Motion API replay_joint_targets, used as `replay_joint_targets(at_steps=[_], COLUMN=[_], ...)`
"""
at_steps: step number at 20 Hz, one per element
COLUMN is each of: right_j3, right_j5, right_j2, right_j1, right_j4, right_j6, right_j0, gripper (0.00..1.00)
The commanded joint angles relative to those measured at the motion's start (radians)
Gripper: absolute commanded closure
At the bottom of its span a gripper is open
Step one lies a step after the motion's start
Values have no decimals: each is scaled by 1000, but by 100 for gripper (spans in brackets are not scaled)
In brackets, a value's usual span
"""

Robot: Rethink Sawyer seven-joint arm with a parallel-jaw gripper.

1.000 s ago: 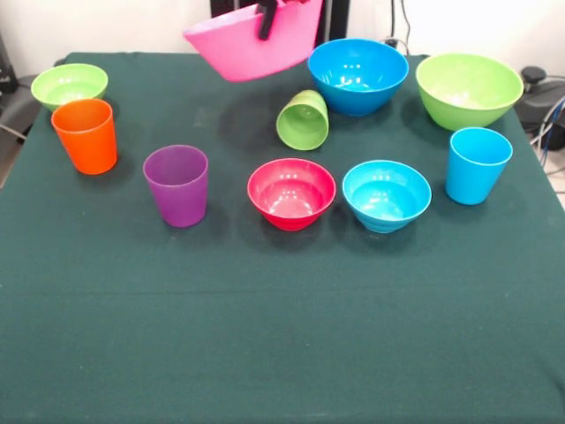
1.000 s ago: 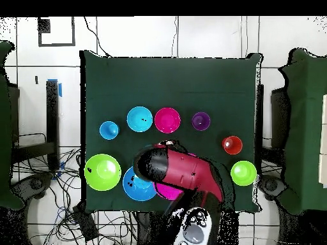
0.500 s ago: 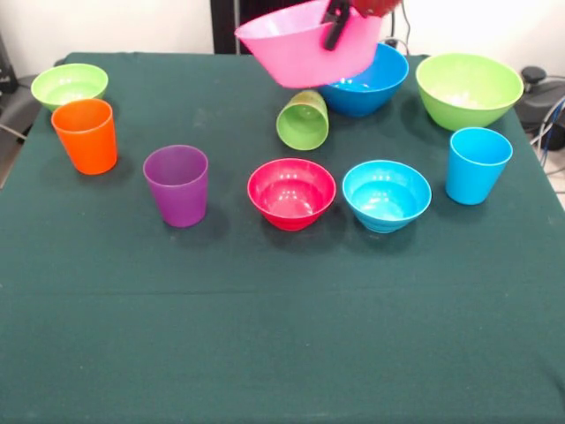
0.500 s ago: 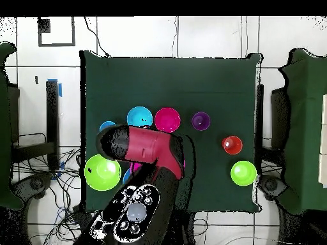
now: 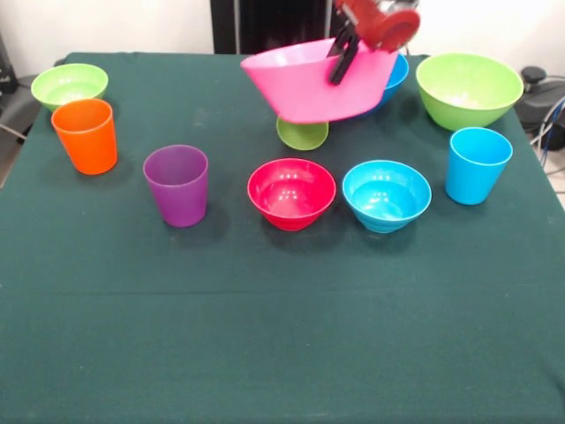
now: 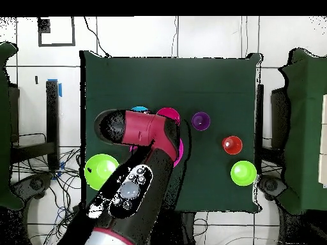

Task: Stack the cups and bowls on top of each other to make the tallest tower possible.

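Carrying the very large glossy pink plastic bowl (image 5: 313, 84) clear of the dark green tablecloth (image 5: 265, 336), the gripper (image 5: 342, 55) has its jaws pinched over the bowl's near rim, so the bowl hangs tilted above the tipped light green tumbler (image 5: 303, 134) and in front of the medium blue bowl (image 5: 395, 72). As the widest piece it should serve as the tower's base (nothing is stacked yet). Doing this well, I judge, means lowering it level onto bare cloth, away from the small red bowl (image 5: 291, 193) and small light blue bowl (image 5: 386, 194), and releasing only once it sits flat.
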Motion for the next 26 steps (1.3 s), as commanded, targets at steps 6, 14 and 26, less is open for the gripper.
replay_joint_targets(at_steps=[6, 14, 26], right_j3=[-168, -210, -195], right_j5=[35, -1, 3], right_j2=[12, -89, -80], right_j1=[142, 242, 234], right_j4=[47, 92, 140], right_j6=[203, 326, 270], right_j0=[-10, 74, 59], gripper=[100, 100, 0])
